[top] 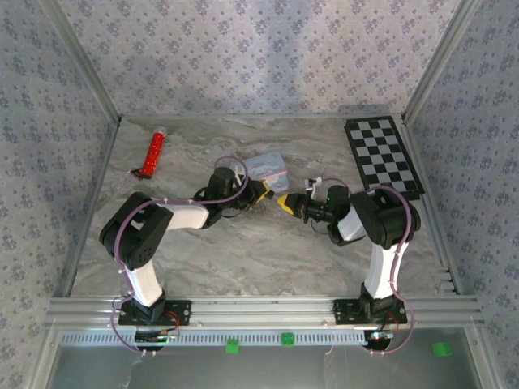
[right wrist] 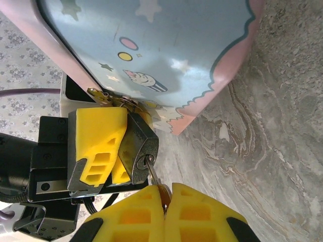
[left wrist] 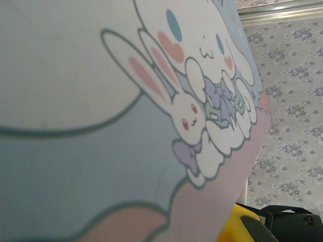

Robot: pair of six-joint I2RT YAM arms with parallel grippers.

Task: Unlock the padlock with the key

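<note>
Padlock (right wrist: 143, 146) hangs on the tin (right wrist: 166, 45) hasp, right at the tin's edge. Left gripper (right wrist: 113, 154) fingers are nearly closed and look pinched on the padlock body, steadying it. Right gripper (right wrist: 165, 199) is clamped tight on the key (right wrist: 153, 171), blade pointing toward the tin, tip in the keyhole on the padlock end away from the tin. Key axis roughly lines up with the padlock's long axis. Next is likely a right-wrist twist about that axis.

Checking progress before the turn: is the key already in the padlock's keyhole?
Yes, the key, pinched by the right gripper, has its tip seated in the end-face keyhole of the padlock.
</note>
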